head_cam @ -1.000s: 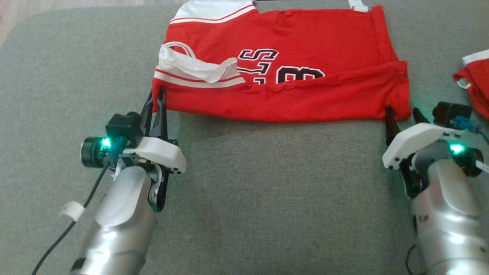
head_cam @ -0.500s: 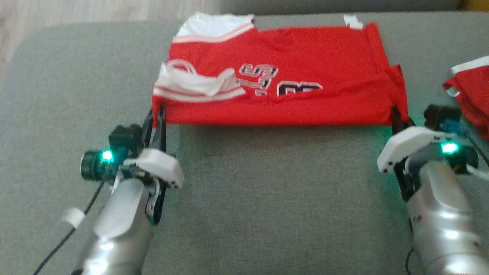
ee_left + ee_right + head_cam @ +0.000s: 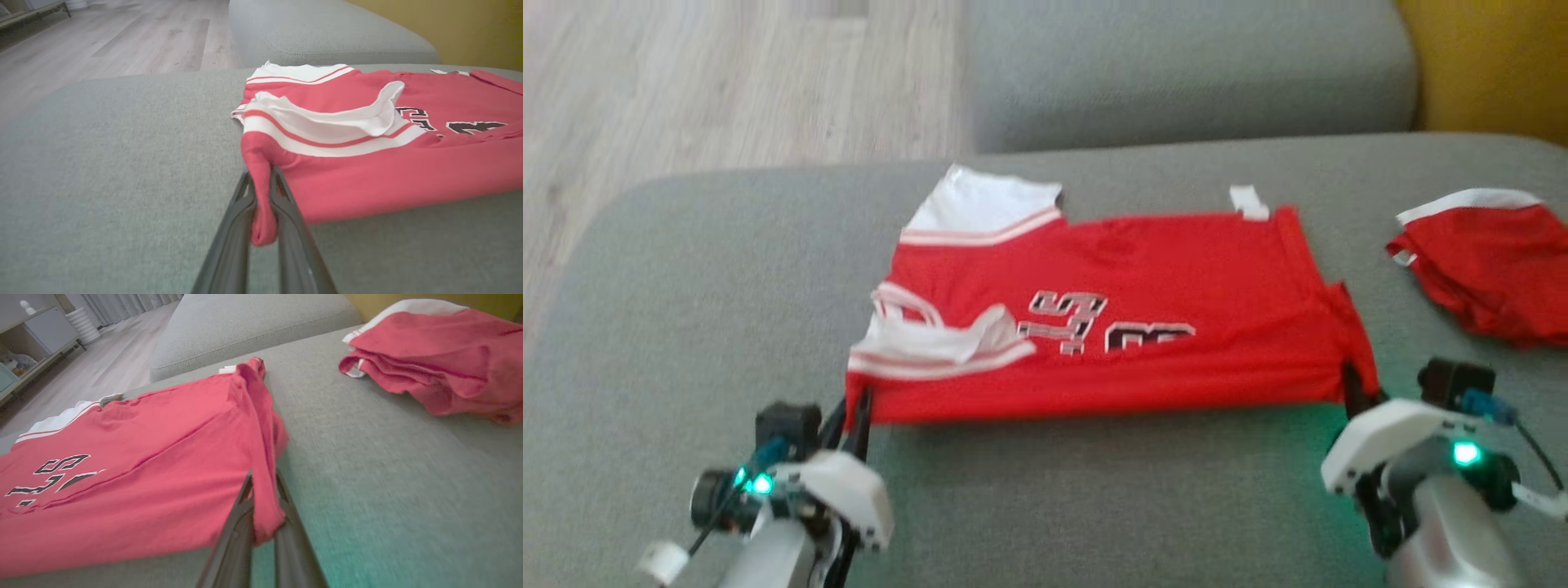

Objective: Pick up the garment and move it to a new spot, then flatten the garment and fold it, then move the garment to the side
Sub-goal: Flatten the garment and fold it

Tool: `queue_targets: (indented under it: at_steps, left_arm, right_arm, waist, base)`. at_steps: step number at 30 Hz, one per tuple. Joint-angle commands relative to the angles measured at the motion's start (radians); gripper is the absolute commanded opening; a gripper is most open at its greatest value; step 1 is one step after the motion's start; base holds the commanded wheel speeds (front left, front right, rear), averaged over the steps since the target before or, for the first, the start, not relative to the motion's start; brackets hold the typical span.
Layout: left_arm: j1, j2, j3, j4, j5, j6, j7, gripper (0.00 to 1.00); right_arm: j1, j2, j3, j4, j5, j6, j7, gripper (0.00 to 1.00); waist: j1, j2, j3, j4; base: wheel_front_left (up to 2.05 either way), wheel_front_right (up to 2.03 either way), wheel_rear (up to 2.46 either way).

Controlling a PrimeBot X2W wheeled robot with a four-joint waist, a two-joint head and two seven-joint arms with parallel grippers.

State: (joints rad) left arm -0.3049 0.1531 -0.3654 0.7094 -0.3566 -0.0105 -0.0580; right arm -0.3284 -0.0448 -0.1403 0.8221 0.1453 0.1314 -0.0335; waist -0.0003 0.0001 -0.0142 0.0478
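The garment (image 3: 1143, 327) is a red jersey with white trim and dark lettering, spread across the grey cushion (image 3: 686, 310). My left gripper (image 3: 858, 408) is shut on the near left corner of the garment (image 3: 367, 171), red cloth pinched between its fingers (image 3: 233, 228). My right gripper (image 3: 1354, 390) is shut on the near right corner of the garment (image 3: 135, 473), a fold of cloth hanging between its fingers (image 3: 235, 528). The near edge is stretched taut between both grippers, slightly raised.
A second red and white garment (image 3: 1486, 261) lies crumpled on the cushion at the far right, also in the right wrist view (image 3: 441, 355). Another grey cushion (image 3: 1176, 65) sits behind. Wooden floor (image 3: 727, 82) lies beyond the left edge, a yellow wall (image 3: 1494, 57) at the back right.
My right gripper went from open beside the corner to shut on it. The head camera tilted up, so the whole picture shifted down. The near hem is now pulled straight.
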Motion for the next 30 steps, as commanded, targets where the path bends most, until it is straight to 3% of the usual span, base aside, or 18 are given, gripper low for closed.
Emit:
queue_targets:
  at_steps: [1, 12, 22, 23, 24, 25, 30]
  left_arm:
    - [-0.01, 0.045, 0.038, -0.052, -0.017, -0.006, 0.015, 0.0]
    - [0.15, 0.112, 0.017, -0.285, -0.051, 0.006, 0.22, 0.0]
    - [0.18, 0.128, 0.012, -0.374, -0.056, 0.039, 0.283, 0.0]
    - [0.181, 0.129, 0.011, -0.379, -0.055, 0.041, 0.284, 0.0]
    - [0.18, 0.13, 0.012, -0.383, -0.052, 0.046, 0.277, 0.73]
    - [0.179, 0.131, 0.012, -0.387, -0.048, 0.05, 0.268, 1.0]
    - [0.154, 0.112, 0.035, -0.403, -0.04, 0.083, 0.173, 1.0]
  right_arm:
    - [0.004, -0.005, 0.029, -0.067, 0.015, -0.001, 0.014, 0.0]
    - [0.234, -0.005, 0.058, -0.394, 0.058, -0.001, 0.167, 0.0]
    - [0.276, -0.005, 0.056, -0.486, 0.077, -0.001, 0.193, 0.0]
    - [0.276, -0.005, 0.051, -0.49, 0.08, -0.001, 0.191, 0.13]
    - [0.276, -0.005, 0.048, -0.494, 0.089, -0.001, 0.188, 1.0]
    - [0.275, -0.005, 0.05, -0.5, 0.096, -0.001, 0.183, 1.0]
    - [0.248, -0.005, 0.05, -0.561, 0.094, -0.001, 0.073, 1.0]
  waist:
    - [0.0003, -0.0001, -0.022, -0.019]
    - [0.0003, -0.0001, -0.021, -0.031]
    - [0.0003, -0.0001, -0.001, -0.031]
    - [0.0003, -0.0001, 0.0, -0.031]
    - [0.0003, -0.0001, 0.001, -0.03]
    - [0.0003, -0.0001, 0.002, -0.03]
    - [0.0003, -0.0001, 0.02, -0.033]
  base:
    - [0.0, 0.0, 0.0]
    - [0.0, 0.0, 0.0]
    - [0.0, 0.0, 0.0]
    - [0.0, 0.0, 0.0]
    - [0.0, 0.0, 0.0]
    - [0.0, 0.0, 0.0]
    - [0.0, 0.0, 0.0]
